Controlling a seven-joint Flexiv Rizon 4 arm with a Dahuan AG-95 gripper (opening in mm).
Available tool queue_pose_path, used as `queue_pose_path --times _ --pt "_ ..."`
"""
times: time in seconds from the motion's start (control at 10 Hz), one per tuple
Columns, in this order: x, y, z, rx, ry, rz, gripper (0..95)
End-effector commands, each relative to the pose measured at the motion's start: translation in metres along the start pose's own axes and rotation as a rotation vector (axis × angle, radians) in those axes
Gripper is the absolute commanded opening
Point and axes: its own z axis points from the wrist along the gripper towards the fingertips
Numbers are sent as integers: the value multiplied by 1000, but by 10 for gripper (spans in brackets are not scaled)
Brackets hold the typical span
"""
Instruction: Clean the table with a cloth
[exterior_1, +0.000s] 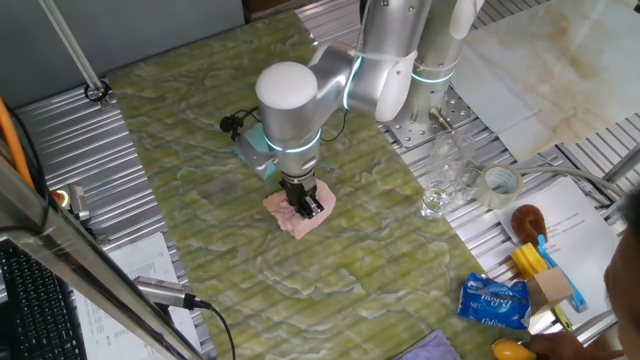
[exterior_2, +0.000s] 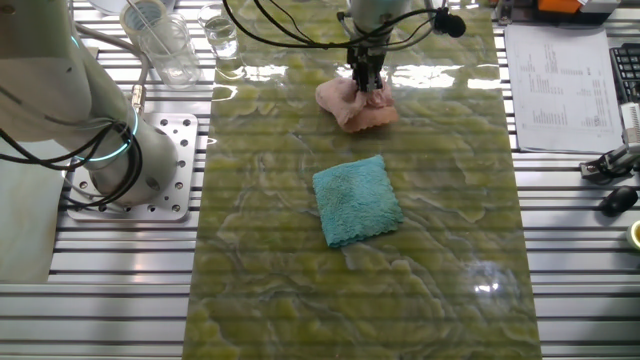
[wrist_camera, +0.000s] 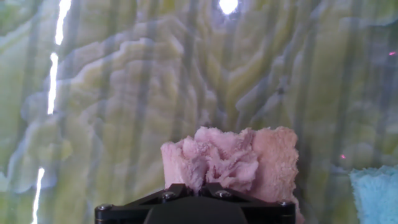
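The table (exterior_1: 200, 120) has a green-yellow marbled top. The cloth (exterior_1: 292, 222) is a pink, bunched rag lying on it, also seen in the other fixed view (exterior_2: 352, 106) and the hand view (wrist_camera: 249, 155). My gripper (exterior_1: 305, 207) points straight down and is shut on the cloth's middle, pinching a fold against the table; it also shows in the other fixed view (exterior_2: 368, 88) and the hand view (wrist_camera: 200, 186). A separate teal-blue cloth (exterior_2: 357, 200) lies flat on the table a short way from the pink one; its corner shows in the hand view (wrist_camera: 376, 193).
Clear glass vessels (exterior_1: 445, 180) and a tape roll (exterior_1: 500, 183) stand on the ribbed metal panel beside the table. A blue packet (exterior_1: 493, 300), a brush and a purple cloth (exterior_1: 435, 347) lie near the corner. The arm's base (exterior_2: 150, 160) stands beside the table.
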Motion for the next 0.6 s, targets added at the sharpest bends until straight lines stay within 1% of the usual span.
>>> queue_pose_path --times 0.1,0.4,0.6 --pt "-1 7 -1 -44 -4 36 0" --pt "-2 15 -1 -62 -9 56 0" --pt "-4 15 -3 -118 -17 84 0"
